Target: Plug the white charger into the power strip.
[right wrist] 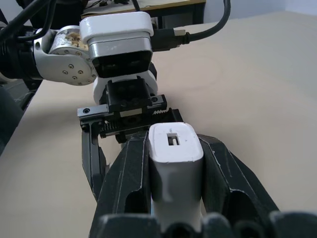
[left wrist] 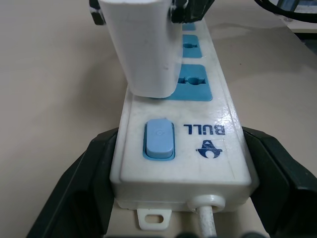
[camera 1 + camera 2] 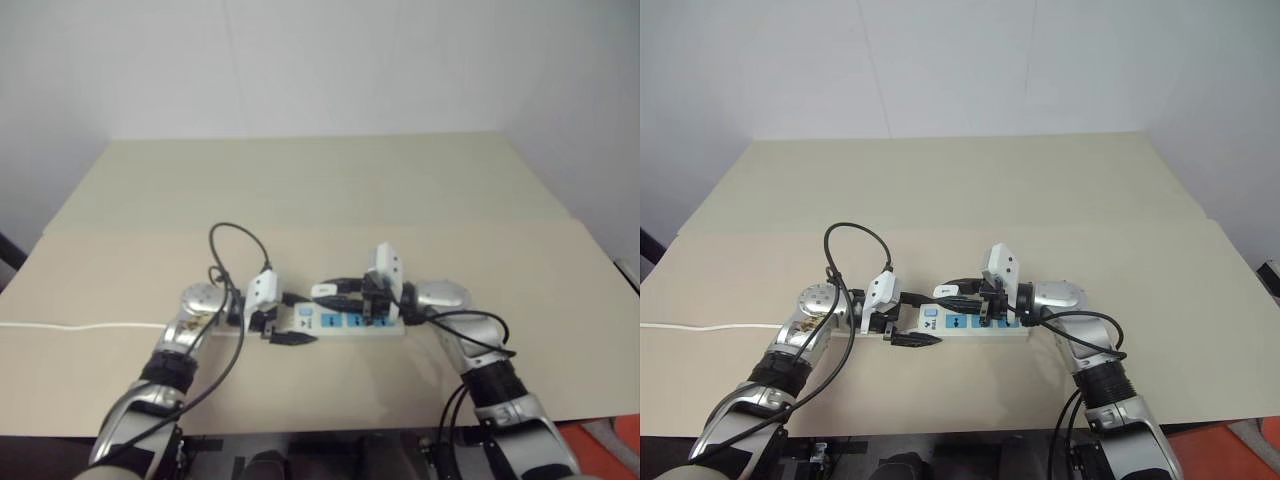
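The power strip (image 3: 355, 323) lies flat on the beige table, a long white bar with blue sockets (image 2: 194, 88) and a blue switch (image 2: 158, 139). My left gripper (image 3: 290, 318) is shut on its switch end, one black finger (image 2: 84, 178) on each long side. My right gripper (image 3: 335, 293) comes in from the right, shut on the white charger (image 3: 323, 291). In the left wrist view the charger (image 2: 143, 49) hangs upright just over the strip, beside the socket nearest the switch. The right wrist view shows the charger (image 1: 173, 148) clamped between both black fingers.
The strip's thin white cord (image 3: 80, 325) runs left across the table (image 3: 300, 190) to its edge. A black cable loop (image 3: 235, 238) arches over my left wrist. White walls stand behind the table, and its front edge is close below both arms.
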